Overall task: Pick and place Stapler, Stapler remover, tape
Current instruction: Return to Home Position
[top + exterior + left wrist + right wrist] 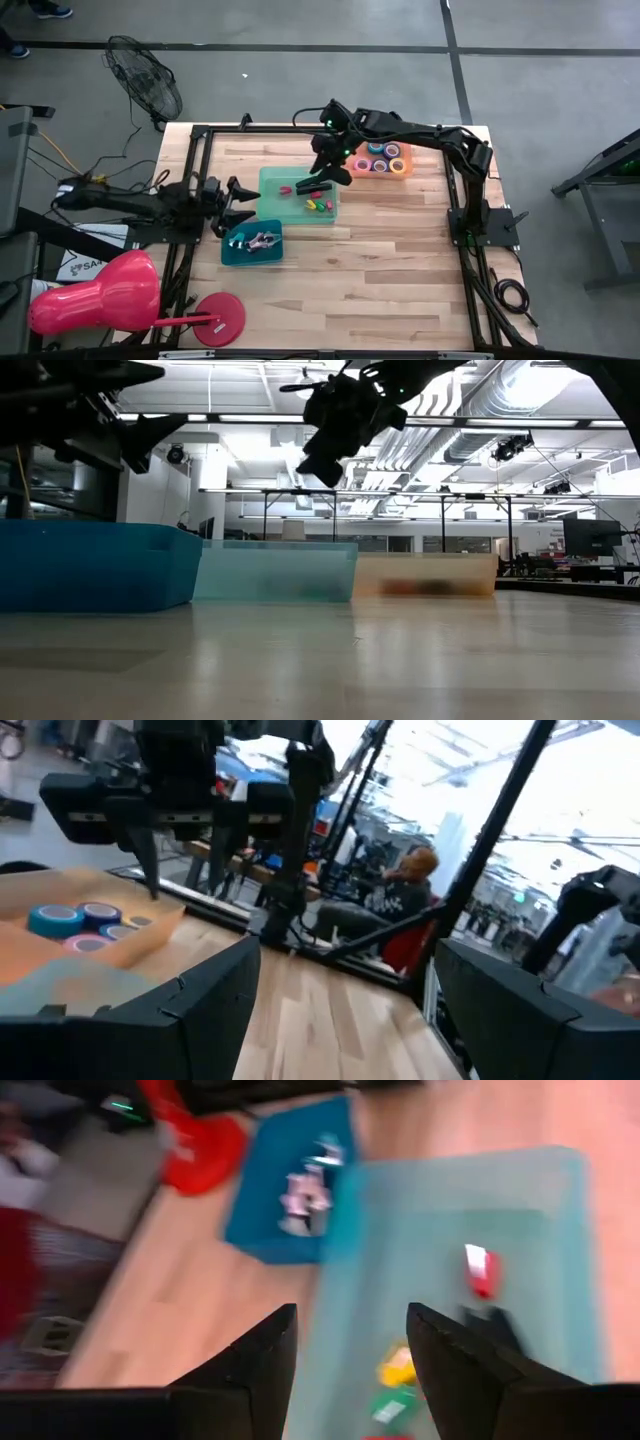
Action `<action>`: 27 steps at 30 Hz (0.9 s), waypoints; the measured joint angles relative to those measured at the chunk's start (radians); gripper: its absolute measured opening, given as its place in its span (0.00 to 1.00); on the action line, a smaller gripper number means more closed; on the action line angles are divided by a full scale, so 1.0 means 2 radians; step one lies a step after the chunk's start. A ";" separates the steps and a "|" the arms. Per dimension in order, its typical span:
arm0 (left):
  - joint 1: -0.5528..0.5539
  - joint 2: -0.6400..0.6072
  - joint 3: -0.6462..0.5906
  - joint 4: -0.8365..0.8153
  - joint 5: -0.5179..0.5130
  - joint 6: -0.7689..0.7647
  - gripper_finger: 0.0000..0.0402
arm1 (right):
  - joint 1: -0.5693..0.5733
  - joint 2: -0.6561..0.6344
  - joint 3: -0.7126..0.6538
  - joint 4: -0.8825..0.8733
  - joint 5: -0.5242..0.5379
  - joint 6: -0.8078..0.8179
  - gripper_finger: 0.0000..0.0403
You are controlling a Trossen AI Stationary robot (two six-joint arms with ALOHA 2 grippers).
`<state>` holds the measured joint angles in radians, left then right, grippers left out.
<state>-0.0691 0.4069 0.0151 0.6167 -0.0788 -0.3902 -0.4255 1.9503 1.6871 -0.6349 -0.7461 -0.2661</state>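
From above, we saw the right gripper (322,170) hanging over the far edge of the light green bin (268,178), beside the orange bin (405,172) that held the tape rolls (378,163). The left gripper (238,205) waited near the table's left side, just above the blue bin (232,258).

At table height the three bins stood in a row and hid everything in them but the tape rolls, which showed dimly through the orange bin's wall. What this view did show was that both grippers were well clear of the bin rims.

The left wrist camera showed its own fingers (150,1010) spread wide with nothing between them. Only this view showed a seated person (400,895) beyond the table.

The right wrist camera showed its fingers (250,1370) parted and empty. It also showed what the level view hid: a red piece (480,1270) and a yellow piece (397,1368) in the green bin, and pale staple removers (305,1190) in the blue one.

We judged the sorting done. The risk left was the right arm's swing back: if it dipped, a finger could catch the orange bin's wall and shove it.
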 joint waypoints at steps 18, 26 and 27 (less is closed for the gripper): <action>0.203 -0.124 0.000 -0.144 0.249 -0.026 0.74 | 0.095 -0.050 -0.038 0.220 0.090 0.204 0.45; 0.224 -0.130 0.000 -0.186 0.281 -0.031 0.74 | 0.163 -0.092 -0.233 0.498 0.215 0.361 0.45; 0.224 -0.130 0.000 -0.198 0.281 -0.031 0.74 | 0.171 -0.103 -0.259 0.518 0.241 0.370 0.46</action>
<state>0.3794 0.1467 0.0147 0.2198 0.4840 -0.4525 -0.0843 1.7437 1.1689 0.4010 -0.2642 0.4742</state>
